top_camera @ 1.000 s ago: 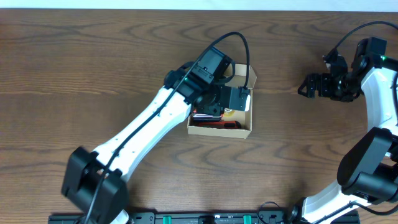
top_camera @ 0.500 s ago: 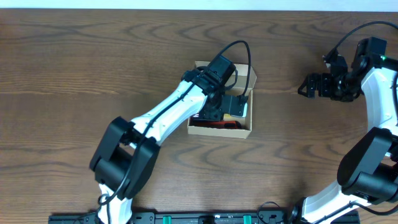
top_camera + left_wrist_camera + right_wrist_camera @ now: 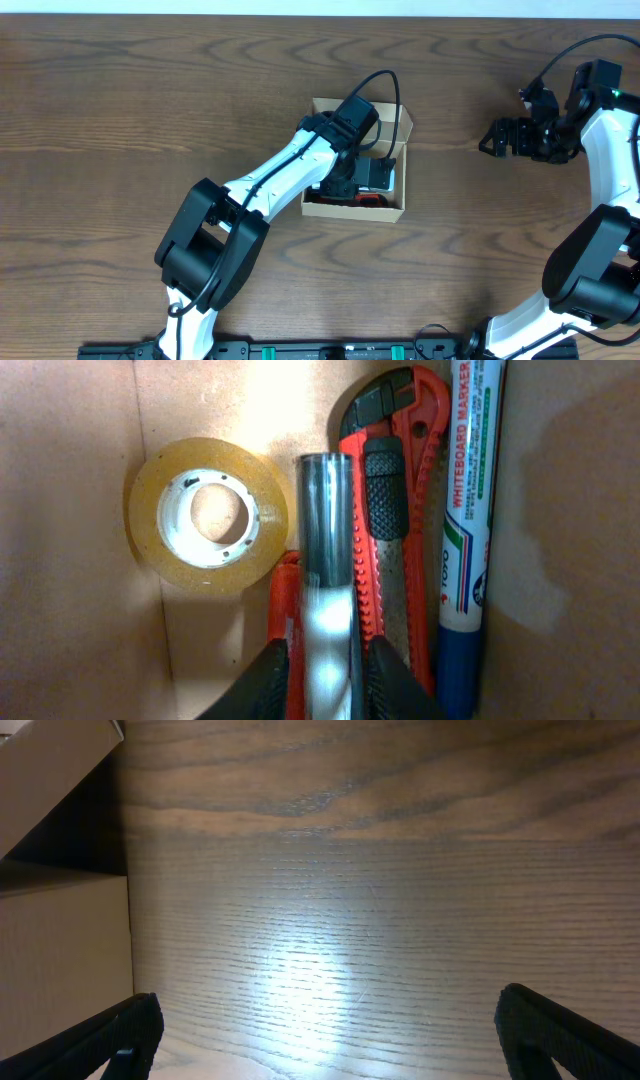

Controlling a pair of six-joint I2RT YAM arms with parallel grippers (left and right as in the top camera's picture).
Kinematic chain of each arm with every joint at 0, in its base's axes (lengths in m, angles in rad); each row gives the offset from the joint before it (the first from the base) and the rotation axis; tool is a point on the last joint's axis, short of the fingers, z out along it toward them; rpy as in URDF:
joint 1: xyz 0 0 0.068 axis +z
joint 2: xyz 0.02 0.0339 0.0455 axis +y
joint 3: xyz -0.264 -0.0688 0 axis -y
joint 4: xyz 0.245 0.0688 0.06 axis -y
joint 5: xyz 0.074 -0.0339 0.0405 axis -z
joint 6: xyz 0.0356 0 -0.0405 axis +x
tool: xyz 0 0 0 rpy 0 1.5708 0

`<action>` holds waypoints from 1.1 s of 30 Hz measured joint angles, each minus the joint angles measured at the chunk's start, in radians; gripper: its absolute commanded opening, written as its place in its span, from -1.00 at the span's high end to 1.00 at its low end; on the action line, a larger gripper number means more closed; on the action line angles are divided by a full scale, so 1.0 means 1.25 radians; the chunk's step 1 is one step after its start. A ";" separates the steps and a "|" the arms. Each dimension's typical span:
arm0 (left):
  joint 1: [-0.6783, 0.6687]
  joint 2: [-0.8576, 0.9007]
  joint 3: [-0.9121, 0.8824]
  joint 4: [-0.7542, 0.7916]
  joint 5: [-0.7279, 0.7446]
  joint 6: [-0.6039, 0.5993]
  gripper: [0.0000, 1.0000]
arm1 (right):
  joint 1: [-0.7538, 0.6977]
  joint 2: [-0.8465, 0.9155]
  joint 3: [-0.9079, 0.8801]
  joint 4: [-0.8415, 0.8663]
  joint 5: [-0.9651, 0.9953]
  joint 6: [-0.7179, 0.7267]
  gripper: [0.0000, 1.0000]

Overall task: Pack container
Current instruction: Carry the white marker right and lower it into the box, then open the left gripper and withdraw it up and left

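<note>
The cardboard box (image 3: 352,210) sits on the bench (image 3: 120,120) just right of the middle of the overhead view, its flap (image 3: 400,120) folded back toward the top of the frame. The left arm reaches up from the lower left, and its left hand (image 3: 376,176) is down inside the open box.

The left wrist view looks straight at the box floor. The left hand (image 3: 325,682) is opening around a grey pen (image 3: 325,550), one finger just clear of each side of the barrel at the bottom edge of the frame. The pen runs up the middle of the frame to a flat round end. Touching it on the right lies a red knife (image 3: 392,490), and right of that a whiteboard marker (image 3: 467,510) lies against the box wall; both run parallel to the pen. A roll of clear tape (image 3: 207,517) lies flat in the upper left, its edge just beside the pen. A strip of something red shows at the pen's lower left, but I cannot tell what it is.

The right hand (image 3: 493,138) hangs over bare bench at the right of the overhead view, well apart from the box. In the right wrist view, the right hand (image 3: 330,1038) is spread wide and holds nothing, its fingertips (image 3: 135,1032) in the bottom corners. The box (image 3: 60,960) fills the left edge of that view.
</note>
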 measured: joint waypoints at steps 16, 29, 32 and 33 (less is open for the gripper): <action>0.001 0.000 0.102 -0.078 -0.075 -0.099 -0.18 | 0.000 0.000 0.000 0.000 0.000 0.000 -0.98; 0.015 0.000 0.343 -0.321 -0.194 -0.363 -0.85 | 0.000 0.000 0.000 -0.002 -0.014 0.000 -0.98; 0.055 0.001 0.420 -0.391 -0.213 -0.451 -0.33 | 0.000 0.000 0.000 0.000 -0.035 0.000 -0.94; 0.071 0.001 0.440 -0.406 -0.210 -0.470 -0.15 | 0.000 0.000 0.000 0.001 -0.045 0.000 -0.72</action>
